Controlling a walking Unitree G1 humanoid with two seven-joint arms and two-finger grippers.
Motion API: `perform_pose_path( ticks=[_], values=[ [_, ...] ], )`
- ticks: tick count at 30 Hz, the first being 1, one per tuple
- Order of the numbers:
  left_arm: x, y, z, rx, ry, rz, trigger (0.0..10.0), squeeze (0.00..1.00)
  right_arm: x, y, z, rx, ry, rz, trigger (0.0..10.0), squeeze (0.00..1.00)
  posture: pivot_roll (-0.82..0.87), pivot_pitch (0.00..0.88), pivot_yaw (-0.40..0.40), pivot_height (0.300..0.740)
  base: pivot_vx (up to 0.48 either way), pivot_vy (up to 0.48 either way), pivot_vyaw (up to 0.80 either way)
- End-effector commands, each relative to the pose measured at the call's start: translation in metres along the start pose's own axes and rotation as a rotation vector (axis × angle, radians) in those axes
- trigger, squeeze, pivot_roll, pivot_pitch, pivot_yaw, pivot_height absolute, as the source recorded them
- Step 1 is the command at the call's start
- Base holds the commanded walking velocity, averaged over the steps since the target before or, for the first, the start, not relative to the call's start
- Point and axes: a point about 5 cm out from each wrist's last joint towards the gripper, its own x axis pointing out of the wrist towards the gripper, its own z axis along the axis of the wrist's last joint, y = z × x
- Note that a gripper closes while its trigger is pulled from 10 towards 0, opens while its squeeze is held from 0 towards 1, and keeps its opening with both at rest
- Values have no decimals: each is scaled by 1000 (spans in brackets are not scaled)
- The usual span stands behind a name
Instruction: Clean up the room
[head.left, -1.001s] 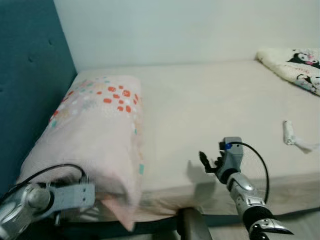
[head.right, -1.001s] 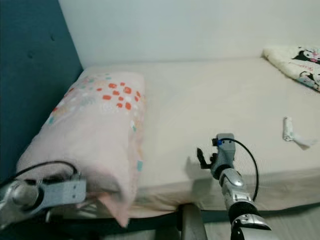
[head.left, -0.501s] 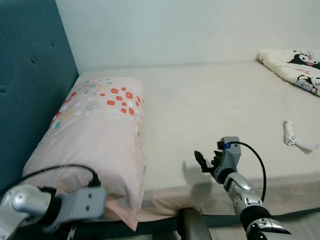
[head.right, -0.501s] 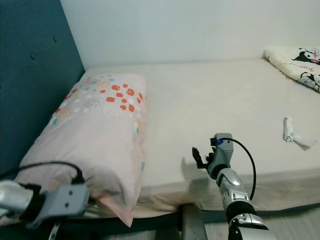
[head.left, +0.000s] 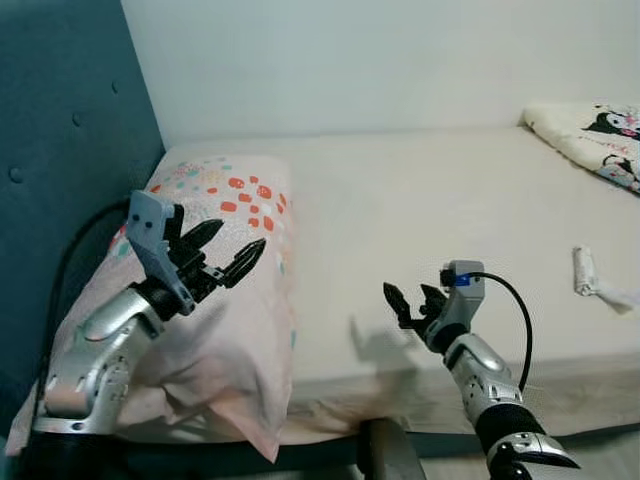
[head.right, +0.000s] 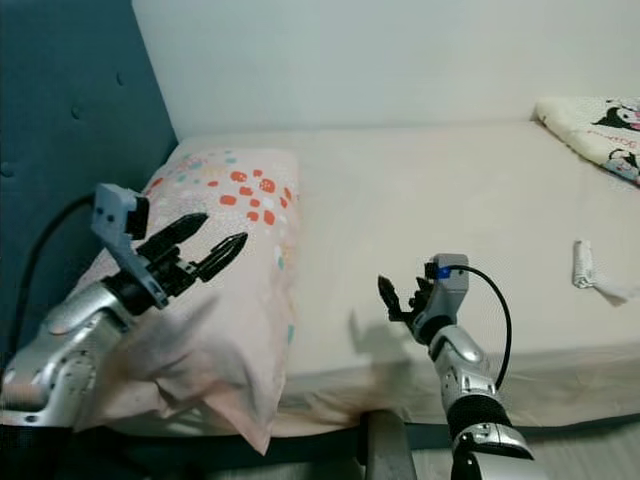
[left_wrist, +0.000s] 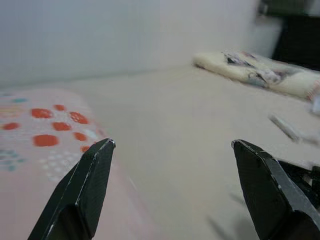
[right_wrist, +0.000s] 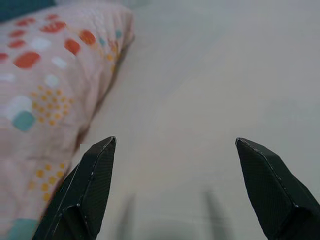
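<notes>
Grippers both stand wide apart at the fingers and hold nothing. Raised above the pink spotted pillow (head.left: 215, 260), the left gripper (head.left: 232, 250) hangs just over its top, pointing across the bed (head.left: 420, 200). Low over the cream sheet near the bed's front edge is the right gripper (head.left: 408, 300), with the pillow off to its left. Well to the right of it lies a small white crumpled item (head.left: 590, 275) on the sheet, and beyond that, at the far corner, a cartoon-print blanket (head.left: 590, 135).
</notes>
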Motion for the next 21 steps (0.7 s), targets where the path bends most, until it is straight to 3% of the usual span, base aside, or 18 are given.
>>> perform_pose_path(
  ticks=[1,7,10,19,21],
  values=[
    [1,4,-1,-18,-17,39,10000,0,6,7,9,-4,-31,34,10000,0,-45,0,-57,531,0,0,0],
    [3,3,-16,-86,12,116,10000,0,9,14,12,-4,-47,64,10000,0,-45,0,-53,541,0,0,0],
    [4,1,-29,-121,61,214,10000,0,10,21,12,3,-55,93,10000,0,-37,0,-57,556,-160,0,0],
    [7,-5,-37,-148,53,232,10000,0,11,27,11,4,-52,116,10000,0,-41,0,-57,581,-108,0,0],
    [7,-6,-41,-123,81,233,10000,0,11,27,11,4,-52,118,10000,0,-39,0,-57,586,-373,0,0]
  ],
)
